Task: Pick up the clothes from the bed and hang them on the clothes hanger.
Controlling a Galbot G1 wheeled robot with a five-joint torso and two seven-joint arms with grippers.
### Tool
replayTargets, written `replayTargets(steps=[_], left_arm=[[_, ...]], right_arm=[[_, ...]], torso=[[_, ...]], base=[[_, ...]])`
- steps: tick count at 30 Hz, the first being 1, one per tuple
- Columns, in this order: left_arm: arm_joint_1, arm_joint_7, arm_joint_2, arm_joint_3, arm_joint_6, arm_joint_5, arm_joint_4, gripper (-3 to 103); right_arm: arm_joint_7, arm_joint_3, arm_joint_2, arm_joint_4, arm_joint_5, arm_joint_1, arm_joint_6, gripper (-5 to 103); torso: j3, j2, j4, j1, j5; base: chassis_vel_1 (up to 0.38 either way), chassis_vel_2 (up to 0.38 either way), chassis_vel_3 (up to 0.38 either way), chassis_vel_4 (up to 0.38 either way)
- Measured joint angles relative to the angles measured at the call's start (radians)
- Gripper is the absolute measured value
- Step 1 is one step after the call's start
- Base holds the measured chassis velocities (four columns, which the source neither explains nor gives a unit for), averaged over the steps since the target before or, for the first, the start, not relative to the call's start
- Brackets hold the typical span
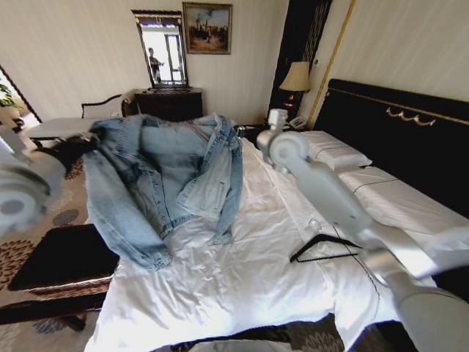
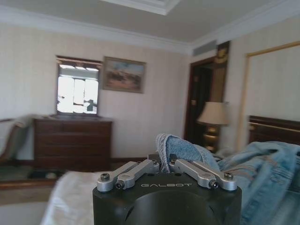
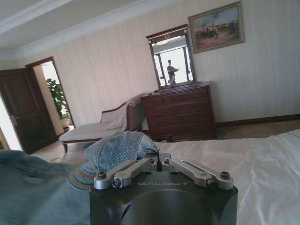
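Your left pincer is clenched on a fold of the denim jacket at one shoulder, and your right pincer is clenched on a fold at the other, so the 2 arms hold the jacket up by its shoulders above the near-left part of the bed. It hangs open and facing you, with the sleeves trailing down and the cuffs hanging above the white duvet.

You look to be in the lift-and-spread step, with the hanging not yet begun. The black hanger lies flat on the duvet to the right, under your right forearm and well apart from the jacket. The next move calls for bringing collar and hanger together, and with both pincers occupied, 1 would probably have to let go first; judge that carefully, since the heavy denim may slump.

Just left of the bed sits a dark bench, near the dangling sleeve. Farther off stand the pillows and the black headboard, then a lamp. At the far wall there is a dresser with a mirror and a painting, none of them obstructing you.
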Motion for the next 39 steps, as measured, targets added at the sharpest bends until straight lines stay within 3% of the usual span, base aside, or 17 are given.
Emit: replayTargets(steps=[1, 2, 3, 5, 6, 8, 10, 14, 17, 21, 25, 26, 28, 31, 32, 35, 39], left_arm=[[0.014, -0.028, -0.011, -0.023, 0.02, -0.044, -0.053, 2], [0.014, -0.028, -0.011, -0.023, 0.02, -0.044, -0.053, 2], [0.049, -0.07, -0.025, -0.085, 0.055, -0.127, -0.104, 2], [0.192, -0.157, -0.075, -0.346, 0.133, -0.414, -0.132, 2], [0.192, -0.157, -0.075, -0.346, 0.133, -0.414, -0.132, 2], [0.376, -0.19, -0.101, -0.585, 0.16, -0.602, -0.135, 2], [0.541, -0.21, -0.089, -0.816, 0.157, -0.666, -0.134, 2], [0.654, -0.268, -0.016, -0.95, 0.186, -0.736, -0.13, 2], [0.64, -0.336, 0.039, -0.974, 0.223, -0.875, -0.128, 2], [0.575, -0.376, 0.091, -0.895, 0.212, -0.937, -0.126, 2], [0.557, -0.384, 0.085, -0.673, 0.179, -0.811, -0.123, 2], [0.557, -0.384, 0.085, -0.673, 0.179, -0.811, -0.123, 2], [0.529, -0.386, 0.019, -0.479, 0.182, -0.631, -0.12, 2], [0.444, -0.334, -0.11, -0.113, 0.199, -0.311, -0.11, 2], [0.444, -0.334, -0.11, -0.113, 0.199, -0.311, -0.11, 2], [0.387, -0.279, -0.24, 0.133, 0.212, -0.08, -0.03, 2], [0.322, -0.245, -0.35, 0.293, 0.209, 0.066, 0.062, 2]], right_arm=[[0.007, 0.061, -0.068, 0.074, 0.063, -0.042, -0.009, 0], [0.007, 0.061, -0.068, 0.074, 0.063, -0.042, -0.009, 0], [0.025, 0.18, -0.18, 0.183, 0.182, -0.122, -0.024, 0], [0.084, 0.482, -0.368, 0.349, 0.473, -0.285, -0.066, 0], [0.084, 0.482, -0.368, 0.349, 0.473, -0.285, -0.066, 0], [0.16, 0.658, -0.467, 0.436, 0.699, -0.343, -0.087, 0], [0.242, 0.767, -0.53, 0.497, 0.887, -0.349, -0.112, 0], [0.309, 0.827, -0.578, 0.531, 1.017, -0.341, -0.141, 0], [0.344, 0.774, -0.573, 0.527, 0.993, -0.343, -0.141, 0], [0.34, 0.711, -0.518, 0.482, 0.836, -0.403, -0.146, 0], [0.234, 0.506, -0.38, 0.392, 0.502, -0.476, -0.146, 0], [0.234, 0.506, -0.38, 0.392, 0.502, -0.476, -0.146, 0], [0.136, 0.304, -0.299, 0.309, 0.288, -0.473, -0.145, 0], [0.054, 0.087, -0.173, 0.174, 0.003, -0.5, -0.145, 0], [0.054, 0.087, -0.173, 0.174, 0.003, -0.5, -0.145, 0], [0.037, -0.043, -0.073, 0.06, -0.105, -0.495, -0.144, 0], [0.016, -0.125, -0.02, -0.036, -0.169, -0.48, -0.143, 0]], torso=[[0.0, 0.0, 0.0001, 0.0, 0.0001], [0.0, 0.0, 0.0001, 0.0, 0.0001], [0.0, 0.0, -0.0006, 0.0, 0.0002], [-0.001, 0.001, -0.0018, -0.001, 0.0001], [-0.001, 0.001, -0.0018, -0.001, 0.0001], [-0.001, 0.001, -0.0013, -0.001, -0.0009], [-0.001, 0.001, 0.0016, -0.001, -0.0014], [0.0, 0.001, 0.0007, -0.001, -0.0017], [0.0, 0.001, -0.0005, 0.0, -0.0016], [0.0, 0.0, 0.0, 0.0, -0.0002], [0.0, 0.0, -0.0012, 0.0, -0.001], [0.0, 0.0, -0.0012, 0.0, -0.001], [0.0, 0.0, 0.0013, 0.0, -0.0009], [0.0, 0.0, 0.0007, 0.0, -0.0015], [0.0, 0.0, 0.0007, 0.0, -0.0015], [0.0, 0.0, -0.0001, 0.0, -0.0013], [0.0, 0.0, 0.0, 0.0, -0.0014]], base=[[0.0, 0.0, 0.0, 0.0], [0.0, 0.0, 0.0, 0.0], [0.0, 0.0, 0.0, 0.0], [0.0, 0.0, 0.0, 0.0], [0.0, 0.0, 0.0, 0.0], [0.0, 0.0, 0.0, 0.0], [0.0, 0.0, 0.0, 0.0], [0.019, 0.031, 0.015, 0.011], [0.0, 0.0, 0.0, 0.0], [0.0, 0.0, 0.0, 0.0], [0.0, 0.0, 0.0, 0.0], [0.0, 0.0, 0.0, 0.0], [0.0, 0.0, 0.0, 0.0], [0.0, 0.0, 0.0, 0.0], [0.0, 0.0, 0.0, 0.0], [0.0, 0.0, 0.0, 0.0], [0.0, 0.0, 0.0, 0.0]])
